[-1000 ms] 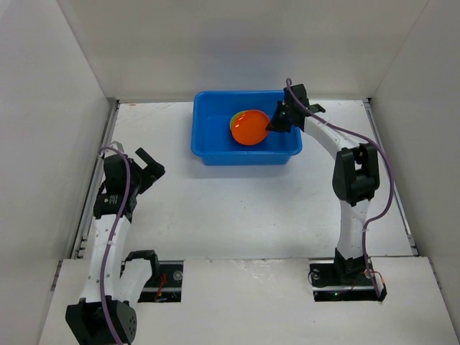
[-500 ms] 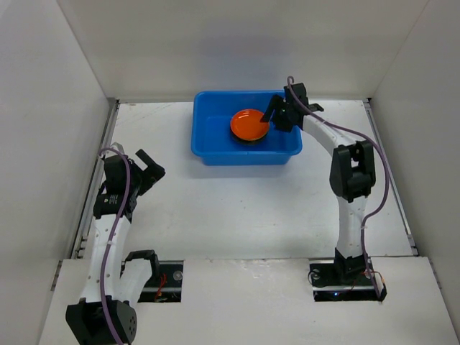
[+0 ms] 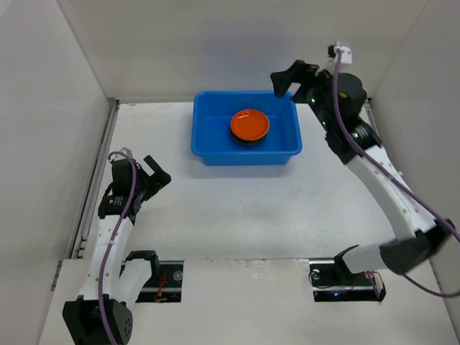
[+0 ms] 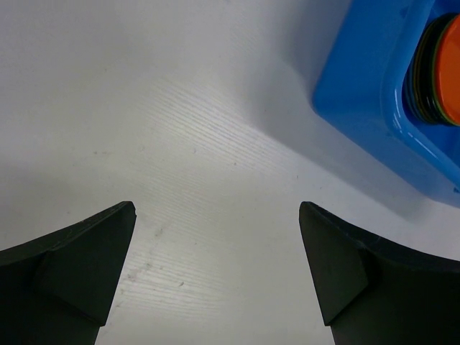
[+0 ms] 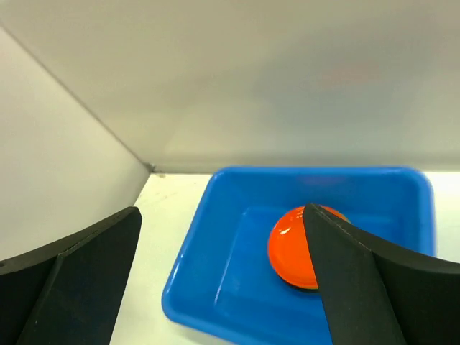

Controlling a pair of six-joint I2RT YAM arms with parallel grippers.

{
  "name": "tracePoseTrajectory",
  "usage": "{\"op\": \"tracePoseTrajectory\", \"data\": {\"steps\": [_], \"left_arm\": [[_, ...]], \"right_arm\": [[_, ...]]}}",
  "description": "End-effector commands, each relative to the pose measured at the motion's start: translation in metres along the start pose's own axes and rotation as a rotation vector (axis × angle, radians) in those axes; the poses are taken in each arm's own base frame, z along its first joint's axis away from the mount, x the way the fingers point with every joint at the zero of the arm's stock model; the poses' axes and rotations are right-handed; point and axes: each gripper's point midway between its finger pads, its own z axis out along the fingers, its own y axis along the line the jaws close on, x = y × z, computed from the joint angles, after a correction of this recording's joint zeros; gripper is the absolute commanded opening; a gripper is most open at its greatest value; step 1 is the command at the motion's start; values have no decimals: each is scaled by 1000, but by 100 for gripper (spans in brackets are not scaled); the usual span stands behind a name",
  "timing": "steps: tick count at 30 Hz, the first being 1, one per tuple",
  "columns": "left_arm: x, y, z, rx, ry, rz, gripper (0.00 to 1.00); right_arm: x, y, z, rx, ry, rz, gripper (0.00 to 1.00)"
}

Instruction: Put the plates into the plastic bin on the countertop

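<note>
The white countertop (image 3: 237, 208) is stretching flat between plain white walls (image 3: 215, 43), taking up most of the overhead view. The right arm (image 3: 374, 172) is reaching from its base at the near edge up and across toward the far right corner. The left arm (image 3: 108, 237) is standing folded near the left wall. The bright blue plastic bin (image 3: 246, 157) is sitting on the far middle of the countertop, its long side facing the arms. In the left wrist view one corner of the plastic bin (image 4: 366, 86) is showing at the upper right, and in the right wrist view the plastic bin (image 5: 215, 280) is lying below and ahead of the fingers. Inside it, near the centre, an orange plate (image 3: 249, 124) is lying face up on top of a stack of plates (image 4: 424, 72), whose dark and greenish edges are peeking out beneath it. The right gripper (image 3: 282, 80) is hovering above the bin's far right corner, its jaws spread wide and holding nothing. The left gripper (image 3: 158, 171) is hanging over bare countertop well apart from the bin, its jaws likewise spread wide and holding nothing.
</note>
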Motion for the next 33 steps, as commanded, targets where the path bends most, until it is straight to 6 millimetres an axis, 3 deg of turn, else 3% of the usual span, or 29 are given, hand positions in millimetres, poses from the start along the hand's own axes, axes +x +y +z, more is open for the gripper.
{"op": "tracePoseTrajectory", "data": {"steps": [1, 6, 12, 16, 23, 33], "left_arm": [[15, 0, -1, 0, 35, 19, 100], [35, 3, -3, 2, 54, 67, 100], [34, 7, 6, -52, 12, 80, 100], [17, 16, 9, -105, -60, 26, 100], [-14, 37, 6, -211, -199, 20, 100], [-21, 44, -3, -233, -240, 12, 100]], "right_arm": [[26, -50, -30, 222, -25, -182, 100], [77, -121, -111, 526, 14, -295, 100], [92, -152, -185, 611, -28, -259, 100], [92, -166, -208, 638, -32, -240, 100], [105, -160, -226, 582, -13, -217, 100], [117, -158, -228, 536, -23, -185, 100]]}}
